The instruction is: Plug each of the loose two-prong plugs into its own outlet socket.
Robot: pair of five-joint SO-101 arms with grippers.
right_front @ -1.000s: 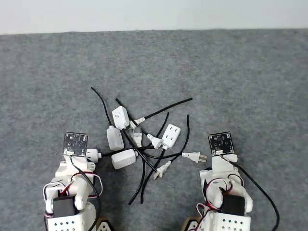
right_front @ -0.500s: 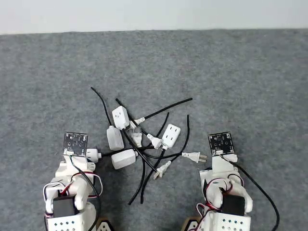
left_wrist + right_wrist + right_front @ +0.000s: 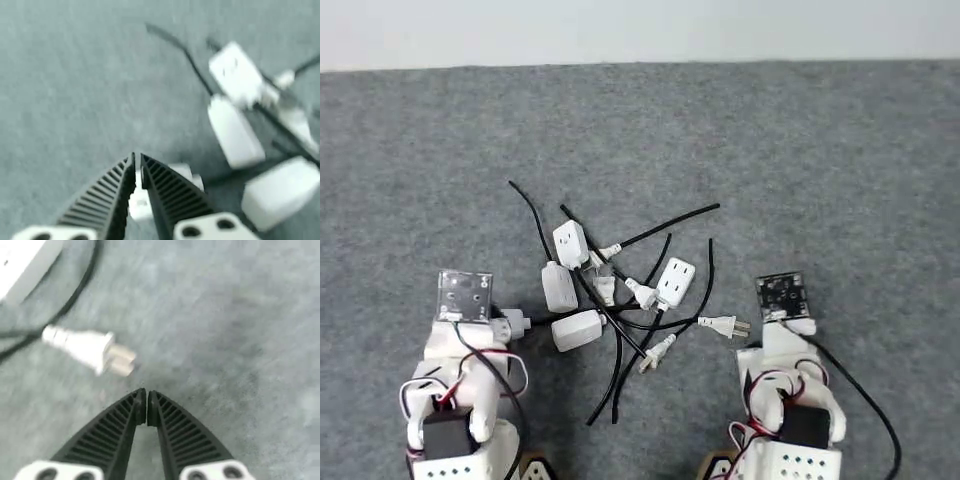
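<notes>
My left pincer — jaws together, white socket block just beneath. My right pincer — jaws together, two-prong plug near. Outlet socket: face up.

We see four white socket blocks tangled in black cords at the middle of the frame. The upper socket block lies face up with its slots showing. The middle socket block sits just below it, and the lower socket block lies tilted beneath that. The right socket block also lies face up. The right plug lies apart from the blocks, prongs pointing right. The lower plug, centre plug and left plug all lie unplugged.
</notes>
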